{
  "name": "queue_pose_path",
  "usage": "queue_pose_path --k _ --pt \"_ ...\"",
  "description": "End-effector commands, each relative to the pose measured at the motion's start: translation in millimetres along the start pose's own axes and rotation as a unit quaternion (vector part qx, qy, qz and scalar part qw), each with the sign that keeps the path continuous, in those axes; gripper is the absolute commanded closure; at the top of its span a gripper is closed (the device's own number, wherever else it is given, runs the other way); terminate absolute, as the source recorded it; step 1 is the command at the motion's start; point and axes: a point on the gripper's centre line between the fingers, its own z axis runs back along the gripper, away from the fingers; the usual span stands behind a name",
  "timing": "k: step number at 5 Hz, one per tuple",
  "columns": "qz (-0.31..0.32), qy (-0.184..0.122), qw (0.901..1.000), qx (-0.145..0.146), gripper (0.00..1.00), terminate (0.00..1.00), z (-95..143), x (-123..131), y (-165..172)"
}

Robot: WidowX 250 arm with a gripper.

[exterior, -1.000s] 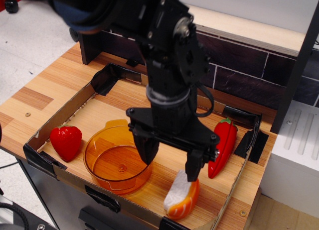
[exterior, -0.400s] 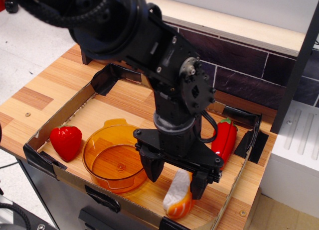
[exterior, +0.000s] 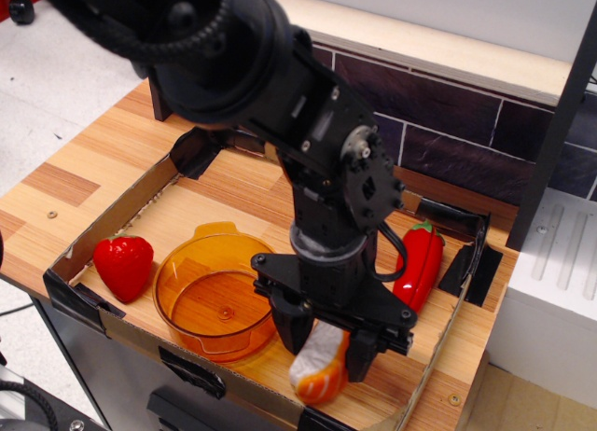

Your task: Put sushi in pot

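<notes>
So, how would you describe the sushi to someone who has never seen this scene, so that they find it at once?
Look at the shallow cardboard tray on the wooden table, then at its front edge, right of the amber pot. The sushi sits there between the black fingers of the tool. It alone is two-coloured, white rice with glossy orange salmon; the strawberry and pepper are plain red.

Matte black throughout: bulky rounded arm (exterior: 215, 58) housings, a ribbed, toothed ring near the top, a round silver cap with small screws on the wrist joint. Grey collar band above a flat black crossbar. Thin black cable looping at the side. Gripper (exterior: 326, 342): two stubby black fingers (exterior: 294, 330).
</notes>
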Motion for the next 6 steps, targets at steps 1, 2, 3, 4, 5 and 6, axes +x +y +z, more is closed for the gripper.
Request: queue_pose_path --k 1,2,3,4,5,6 --pt "0.001 -0.005 0.9999 -0.015 1.0 0.0 10 -1 -2" --pt "0.005 -0.021 0.9989 -0.042 1.0 0.0 41 2 -9" --pt "0.036 -0.011 0.9965 -0.075 1.0 0.0 81 11 -10" --pt "0.014 0.026 0.9982 -0.051 1.0 0.0 88 12 4" --pt "0.011 -0.005 0.9994 -0.033 1.0 0.0 105 13 31" --pt "0.021 0.01 0.9993 -0.027 1.0 0.0 109 19 58"
